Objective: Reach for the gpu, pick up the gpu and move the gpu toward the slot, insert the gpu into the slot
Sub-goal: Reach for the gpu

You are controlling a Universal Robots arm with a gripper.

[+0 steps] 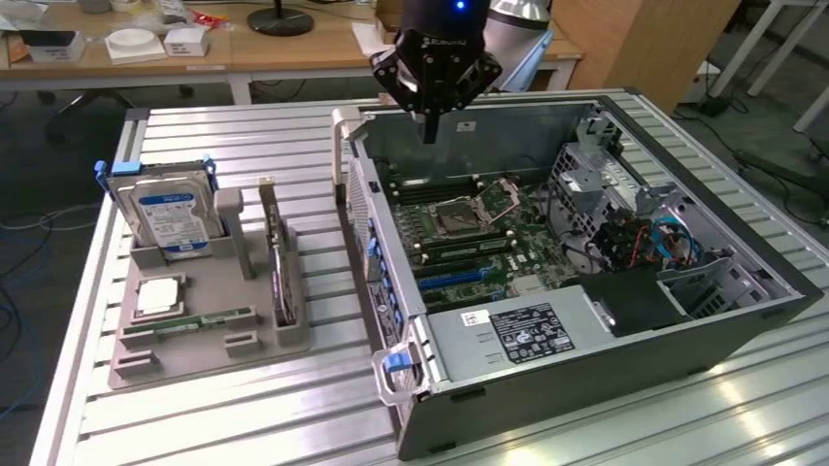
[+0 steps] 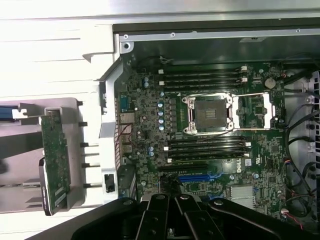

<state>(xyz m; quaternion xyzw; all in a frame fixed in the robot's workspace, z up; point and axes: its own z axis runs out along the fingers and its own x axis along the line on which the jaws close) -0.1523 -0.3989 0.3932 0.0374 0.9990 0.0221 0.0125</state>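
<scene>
GPU (image 1: 279, 267) stands on edge in a grey holder (image 1: 194, 348) on the slatted table (image 1: 259, 417), at the exterior view's left of the open computer case (image 1: 583, 398), untouched. The arm comes straight down from above, claw (image 1: 429, 134) pointing down over the case's far end, above the motherboard (image 1: 467, 243) and well apart from the GPU. The holder also carries a hard drive (image 1: 166, 209), a processor chip (image 1: 158, 294) and a memory stick (image 1: 194, 322). The claw's fingers are pressed together, gripping nothing.

One gpu (image 1: 282, 277), one hard drive (image 1: 166, 209), one memory stick (image 1: 194, 323).
</scene>
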